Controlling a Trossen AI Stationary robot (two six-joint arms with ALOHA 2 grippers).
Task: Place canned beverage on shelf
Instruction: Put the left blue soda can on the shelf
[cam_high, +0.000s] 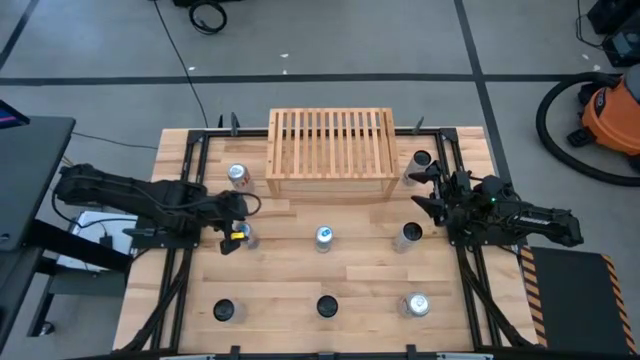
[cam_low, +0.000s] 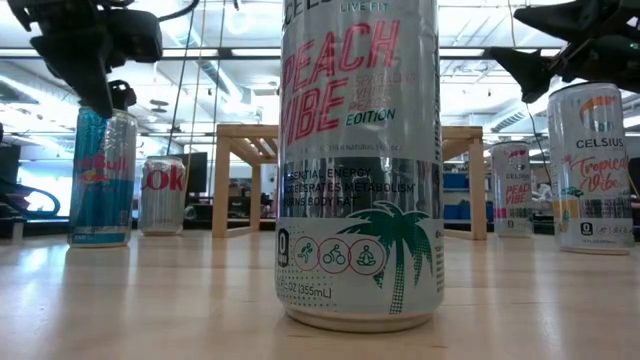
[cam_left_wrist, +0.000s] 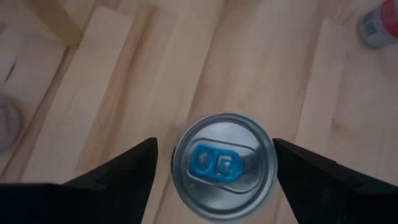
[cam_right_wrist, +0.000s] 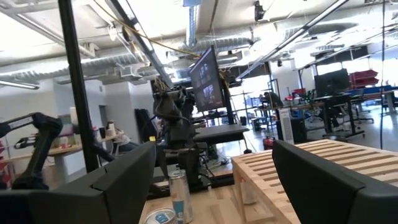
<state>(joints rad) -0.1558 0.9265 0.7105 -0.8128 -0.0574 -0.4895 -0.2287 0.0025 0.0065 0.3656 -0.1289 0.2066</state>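
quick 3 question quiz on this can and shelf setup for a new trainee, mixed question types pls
1. True or false: a can already stands on the shelf.
2. Which end effector hovers directly over a blue-tabbed can? A) left end effector B) right end effector
3. Fill in: in the left wrist view, the fingers stand on either side of the can, ____ its wall.

Key
1. False; the slatted top is bare.
2. A.
3. Apart from: bare wood shows between each finger and the can.
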